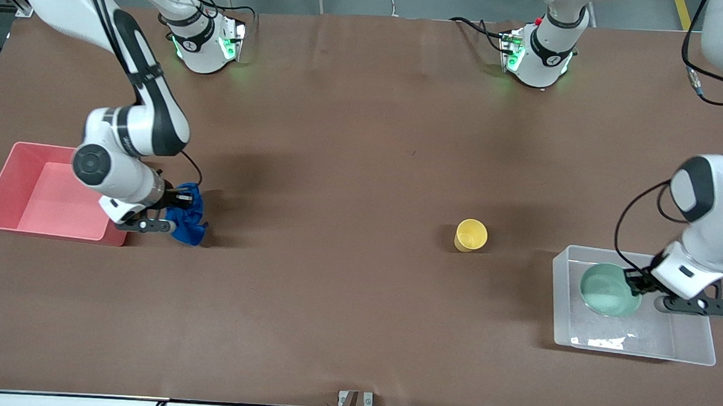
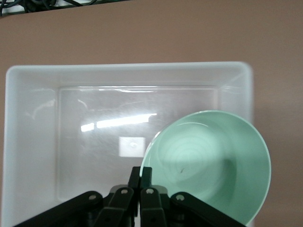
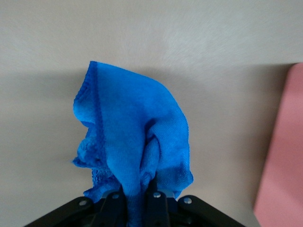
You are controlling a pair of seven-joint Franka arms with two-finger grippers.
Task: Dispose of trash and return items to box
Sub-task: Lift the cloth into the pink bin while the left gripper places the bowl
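the left hand (image 1: 634, 283) is pinched shut on the rim of the bowl (image 1: 609, 290), carrying it over the box (image 1: 697, 355), probably to set it inside. the right hand (image 1: 179, 201) is clamped on the blue trash (image 1: 188, 223), which hangs just beside the pink bin (image 1: 4, 178), likely bound for it. the cup (image 1: 471, 235) waits on the tabletop (image 1: 351, 165), between bin and box.

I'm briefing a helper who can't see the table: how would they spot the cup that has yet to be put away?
Start at the clear plastic bin at the left arm's end of the table. Toward the table's middle from it, alone on the brown surface, stands the small yellow plastic cup, upright and open-topped. It is the only yellow thing and no hand is near it.
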